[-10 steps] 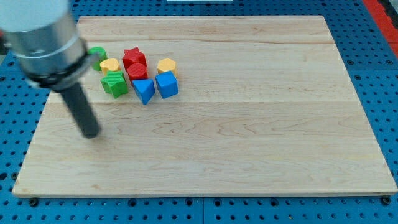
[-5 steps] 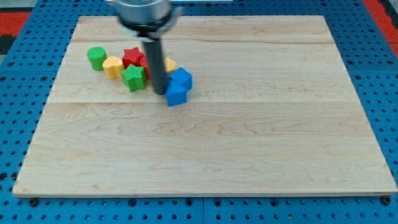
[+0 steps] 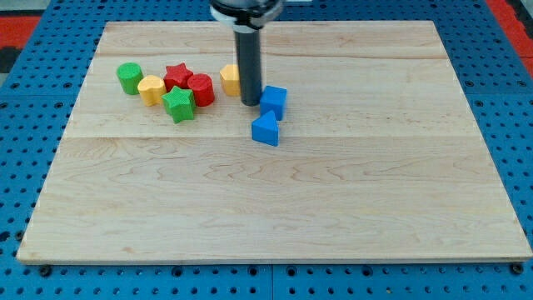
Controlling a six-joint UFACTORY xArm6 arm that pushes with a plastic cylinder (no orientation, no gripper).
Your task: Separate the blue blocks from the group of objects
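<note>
A blue cube (image 3: 273,101) and a blue triangular block (image 3: 266,130) sit near the board's middle, the triangle just below the cube. My tip (image 3: 251,102) stands right at the cube's left side, between it and a yellow block (image 3: 230,79). To the view's left lie a red round block (image 3: 201,88), a red star (image 3: 176,75), a green star (image 3: 178,104), a yellow block (image 3: 151,88) and a green cylinder (image 3: 128,77).
The wooden board (image 3: 333,208) lies on a blue pegboard surface (image 3: 516,100). The group of blocks lies in the board's upper left part.
My tip swept from the board's left edge through the group to the right. The two blue blocks slid right, away from the red and green blocks. The green star shifted right.
</note>
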